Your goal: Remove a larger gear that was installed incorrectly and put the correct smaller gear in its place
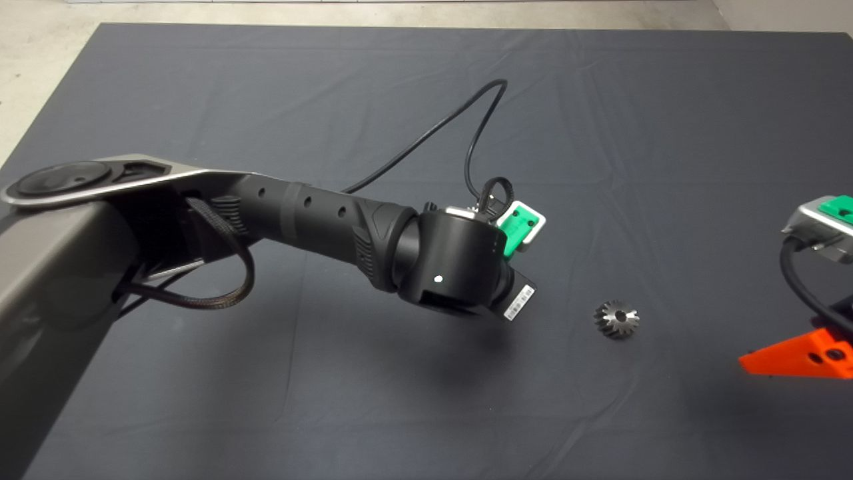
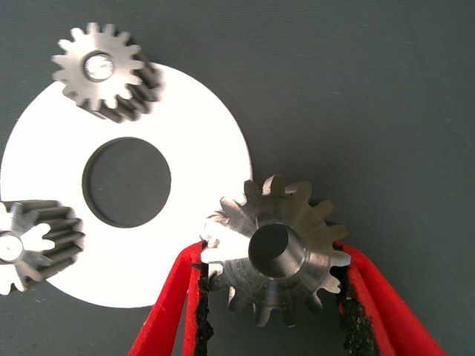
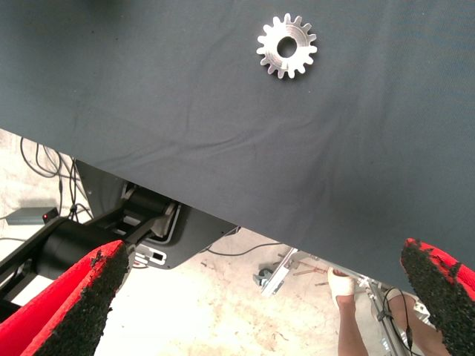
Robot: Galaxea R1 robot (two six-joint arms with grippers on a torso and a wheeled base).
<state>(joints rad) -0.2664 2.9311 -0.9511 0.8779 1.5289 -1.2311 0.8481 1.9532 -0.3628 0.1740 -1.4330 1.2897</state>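
Note:
The larger gear (image 1: 616,319), dark steel with slanted teeth, lies on the mat right of centre, and it also shows in the right wrist view (image 3: 287,47). In the left wrist view my left gripper (image 2: 272,256) is shut on a smaller gear (image 2: 297,222), one pad on each side of its teeth. This gear overlaps the edge of a white ring plate (image 2: 200,126). Two other small gears (image 2: 100,70) (image 2: 33,245) stand on that plate. In the head view the left wrist (image 1: 460,263) hides the plate and these gears. My right gripper (image 3: 260,311) is open and empty at the mat's right edge (image 1: 793,357).
A black cable (image 1: 466,133) loops over the mat behind the left wrist. Beyond the mat's edge the right wrist view shows the robot's base (image 3: 148,222), floor cables, and a person's bare legs and light shoe.

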